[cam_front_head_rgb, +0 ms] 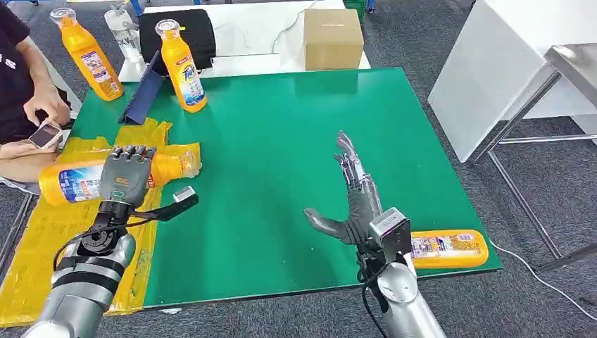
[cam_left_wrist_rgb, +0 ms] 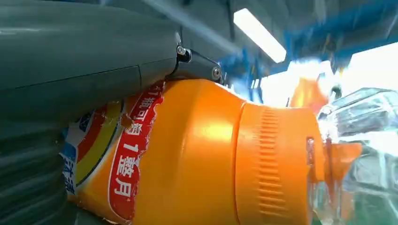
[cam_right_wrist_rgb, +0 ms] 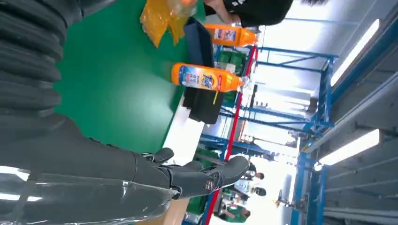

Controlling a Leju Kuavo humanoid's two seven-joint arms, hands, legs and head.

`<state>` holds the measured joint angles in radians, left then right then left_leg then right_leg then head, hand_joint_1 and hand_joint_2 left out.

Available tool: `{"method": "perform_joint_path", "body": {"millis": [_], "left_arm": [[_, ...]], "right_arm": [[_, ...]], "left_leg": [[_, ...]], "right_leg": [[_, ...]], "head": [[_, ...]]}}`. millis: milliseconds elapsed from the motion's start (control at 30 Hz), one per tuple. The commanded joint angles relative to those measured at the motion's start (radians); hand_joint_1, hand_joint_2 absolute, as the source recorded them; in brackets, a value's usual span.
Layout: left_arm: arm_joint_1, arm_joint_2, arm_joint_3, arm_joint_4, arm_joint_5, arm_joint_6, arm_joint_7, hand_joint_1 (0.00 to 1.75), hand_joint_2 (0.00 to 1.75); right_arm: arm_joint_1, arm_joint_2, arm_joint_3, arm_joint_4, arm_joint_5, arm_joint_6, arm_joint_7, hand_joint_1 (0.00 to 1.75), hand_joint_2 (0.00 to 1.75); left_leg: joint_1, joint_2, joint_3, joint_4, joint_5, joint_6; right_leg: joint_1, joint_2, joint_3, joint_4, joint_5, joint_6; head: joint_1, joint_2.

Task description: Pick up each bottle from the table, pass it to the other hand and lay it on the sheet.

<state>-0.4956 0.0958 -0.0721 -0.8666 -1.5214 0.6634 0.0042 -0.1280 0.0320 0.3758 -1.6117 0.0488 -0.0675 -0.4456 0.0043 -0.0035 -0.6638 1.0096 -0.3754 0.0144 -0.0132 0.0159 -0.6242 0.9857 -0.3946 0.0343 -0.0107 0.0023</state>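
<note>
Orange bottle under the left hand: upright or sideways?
Sideways: the orange plastic bottle is held sideways above the yellow sheet, the left hand over it.

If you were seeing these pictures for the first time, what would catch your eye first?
The left hand grips an orange detergent bottle above the yellow sheet at the green table's left edge. The right hand hovers open over the table, with another orange bottle lying at the near right edge.
</note>
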Motion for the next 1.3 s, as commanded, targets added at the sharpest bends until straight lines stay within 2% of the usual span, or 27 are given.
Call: {"method": "perform_joint_path", "body": {"millis": [33,167,233,433,500,533,567,867,1100,1300], "left_arm": [[-0.113,-0.016,0.012,0.431,0.131,0.002,-0.027,1.75,1.75],[-0.106,-0.025,0.026,0.443,0.161,0.006,-0.047,1.75,1.75],[-0.106,-0.029,0.032,0.446,0.174,0.005,-0.054,1.75,1.75],[-0.069,-0.090,0.117,0.466,0.383,-0.004,-0.207,1.75,1.75],[-0.069,-0.090,0.117,0.466,0.383,-0.004,-0.207,1.75,1.75],[-0.069,-0.090,0.117,0.466,0.383,-0.004,-0.207,1.69,1.75],[-0.067,-0.092,0.118,0.470,0.399,-0.004,-0.216,0.03,1.75],[-0.028,-0.113,0.174,0.397,0.511,0.035,-0.297,0.00,1.75],[-0.007,-0.134,0.227,0.339,0.489,0.035,-0.323,0.00,1.75],[-0.007,-0.134,0.227,0.339,0.489,0.035,-0.323,0.00,1.75]], "right_arm": [[-0.005,-0.014,-0.012,0.027,-0.005,0.011,0.009,0.00,1.75],[-0.004,-0.015,-0.010,0.031,-0.004,0.011,0.009,0.00,1.75],[-0.004,-0.016,-0.010,0.032,-0.004,0.011,0.009,0.00,1.75],[-0.010,-0.025,-0.006,0.073,0.023,0.011,0.017,0.00,1.75],[-0.010,-0.025,-0.006,0.073,0.023,0.011,0.017,0.00,1.75],[-0.010,-0.025,-0.006,0.073,0.023,0.011,0.017,0.00,1.75],[-0.014,-0.023,-0.008,0.084,0.024,0.010,0.018,0.00,1.75],[-0.005,-0.049,-0.006,0.120,0.153,-0.047,0.021,0.00,1.75],[-0.003,-0.045,-0.008,0.134,0.181,-0.061,0.027,0.00,1.75],[-0.003,-0.045,-0.008,0.134,0.181,-0.061,0.027,0.00,1.75]], "left_leg": [[0.000,0.000,0.008,-0.001,-0.003,-0.001],[0.000,-0.001,0.008,-0.001,-0.003,-0.001],[0.000,-0.001,0.002,0.000,-0.001,-0.001],[0.000,-0.001,0.008,-0.001,-0.002,-0.001],[0.000,0.000,0.003,-0.001,-0.001,0.000],[0.000,-0.001,0.006,-0.001,-0.002,0.000],[-0.001,-0.001,0.004,-0.001,-0.001,0.000],[0.000,0.000,0.008,-0.001,-0.003,-0.001],[0.000,0.000,0.006,-0.001,-0.002,-0.001],[0.000,-0.001,0.003,-0.001,-0.001,-0.001]], "right_leg": [[0.000,-0.002,0.008,-0.001,-0.003,-0.002],[0.000,-0.003,0.008,-0.001,-0.003,-0.002],[0.000,-0.002,0.002,0.000,-0.001,-0.001],[0.000,-0.003,0.008,-0.002,-0.003,-0.001],[0.000,-0.001,0.004,-0.001,-0.001,-0.001],[0.000,-0.002,0.007,-0.002,-0.002,-0.001],[0.000,-0.002,0.005,-0.001,-0.001,-0.001],[0.000,-0.002,0.009,-0.002,-0.002,-0.001],[0.000,-0.001,0.007,-0.001,-0.002,-0.001],[0.000,-0.002,0.003,-0.001,-0.001,-0.001]], "head": [[0.000,0.000],[0.000,0.000],[0.000,0.000],[0.000,0.000],[0.000,0.000],[0.000,0.000],[-0.001,0.000],[0.000,0.000],[0.000,0.000],[0.000,0.000]]}}
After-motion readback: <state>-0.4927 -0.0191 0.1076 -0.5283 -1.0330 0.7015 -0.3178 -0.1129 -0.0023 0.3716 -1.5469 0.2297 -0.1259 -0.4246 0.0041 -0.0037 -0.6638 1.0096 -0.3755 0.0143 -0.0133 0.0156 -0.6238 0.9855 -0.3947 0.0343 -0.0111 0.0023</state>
